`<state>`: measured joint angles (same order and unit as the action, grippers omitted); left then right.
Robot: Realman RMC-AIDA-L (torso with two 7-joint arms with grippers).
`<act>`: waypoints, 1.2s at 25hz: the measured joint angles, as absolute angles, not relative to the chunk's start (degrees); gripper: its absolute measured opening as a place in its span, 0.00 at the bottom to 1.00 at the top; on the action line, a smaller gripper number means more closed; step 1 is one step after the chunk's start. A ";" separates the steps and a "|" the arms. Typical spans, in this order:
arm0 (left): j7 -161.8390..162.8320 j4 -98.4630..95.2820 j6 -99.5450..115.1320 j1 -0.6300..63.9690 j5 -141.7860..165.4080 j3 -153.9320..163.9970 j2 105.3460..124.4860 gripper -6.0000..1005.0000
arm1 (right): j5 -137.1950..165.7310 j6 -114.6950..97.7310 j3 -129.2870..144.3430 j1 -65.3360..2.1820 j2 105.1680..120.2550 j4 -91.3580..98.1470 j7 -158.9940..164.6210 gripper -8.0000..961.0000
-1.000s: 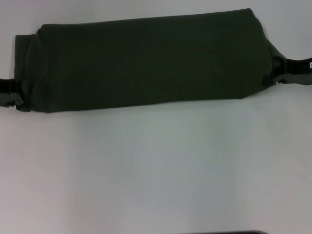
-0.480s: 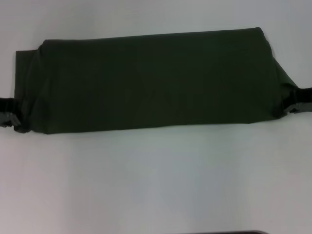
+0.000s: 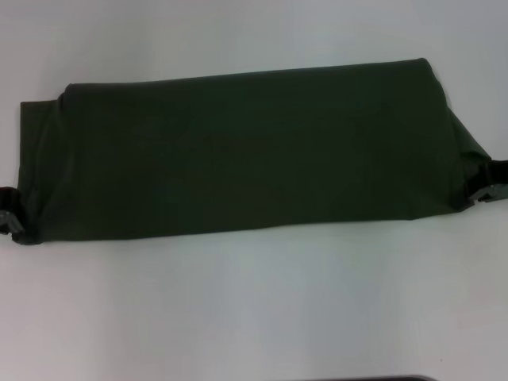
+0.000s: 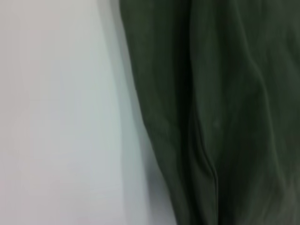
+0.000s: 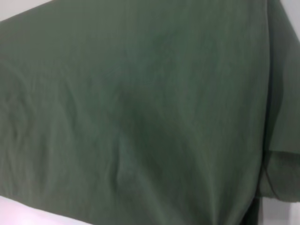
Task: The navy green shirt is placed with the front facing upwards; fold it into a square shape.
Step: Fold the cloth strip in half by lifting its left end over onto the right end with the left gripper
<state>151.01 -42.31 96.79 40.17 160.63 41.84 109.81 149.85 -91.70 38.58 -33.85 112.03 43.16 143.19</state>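
Both my grippers have drawn the folded shirt (image 3: 238, 151) nearer; left gripper (image 3: 11, 223) and right gripper (image 3: 486, 187) each stay clamped on an end.

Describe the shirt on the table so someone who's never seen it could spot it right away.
On the white table lies one long dark band: the navy green shirt, folded lengthwise. The left tool and right tool sit at its ends. It is the only cloth there.

left gripper (image 3: 11, 224) and right gripper (image 3: 486, 190) cut off, fingers under shirt (image 3: 238, 151)
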 joint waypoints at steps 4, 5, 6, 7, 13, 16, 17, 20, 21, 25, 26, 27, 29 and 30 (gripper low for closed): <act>150.97 -42.73 97.59 39.58 160.65 41.92 109.98 0.03 | 149.90 -92.95 38.58 -33.43 111.89 43.16 143.17 0.02; 150.91 -42.73 97.74 39.48 160.66 41.92 109.99 0.03 | 149.92 -93.43 38.58 -33.26 111.84 43.16 143.17 0.02; 150.87 -42.73 97.77 39.45 160.66 41.93 110.00 0.03 | 149.92 -93.93 38.53 -33.08 111.82 43.18 143.13 0.02; 150.87 -42.73 97.80 39.38 160.67 41.94 110.00 0.03 | 149.93 -94.50 38.46 -32.85 111.81 43.29 143.08 0.02; 150.87 -42.76 98.48 39.16 161.71 42.01 110.18 0.03 | 149.94 -97.27 38.60 -30.91 112.53 46.60 143.22 0.02; 150.86 -43.06 99.13 39.15 162.05 42.02 110.46 0.03 | 150.19 -97.81 38.59 -30.45 112.61 46.80 143.26 0.02; 150.85 -43.24 99.34 39.12 162.07 42.01 110.53 0.03 | 150.40 -97.83 38.59 -30.39 112.62 46.79 143.26 0.02; 150.77 -43.58 99.71 38.91 162.08 42.01 110.67 0.03 | 150.75 -97.81 38.59 -30.30 112.63 46.81 143.26 0.02; 150.76 -43.59 99.72 38.87 162.08 42.02 110.67 0.03 | 150.75 -97.80 38.58 -30.30 112.64 46.81 143.26 0.02; 150.74 -43.60 99.77 38.77 162.08 42.02 110.74 0.03 | 150.75 -97.72 38.43 -30.33 112.66 46.84 143.25 0.02; 150.74 -43.60 99.79 38.73 162.08 42.02 110.76 0.03 | 150.75 -97.66 38.40 -30.34 112.67 46.85 143.25 0.02; 150.73 -43.60 99.82 38.69 162.07 42.01 110.77 0.03 | 150.75 -97.61 38.33 -30.37 112.66 46.85 143.24 0.02; 150.73 -43.60 99.82 38.64 162.07 42.01 110.77 0.03 | 150.75 -97.60 38.21 -30.39 112.67 46.85 143.20 0.02; 150.72 -43.60 99.81 38.62 162.07 42.01 110.77 0.03 | 150.73 -97.60 38.20 -30.39 112.67 46.85 143.14 0.02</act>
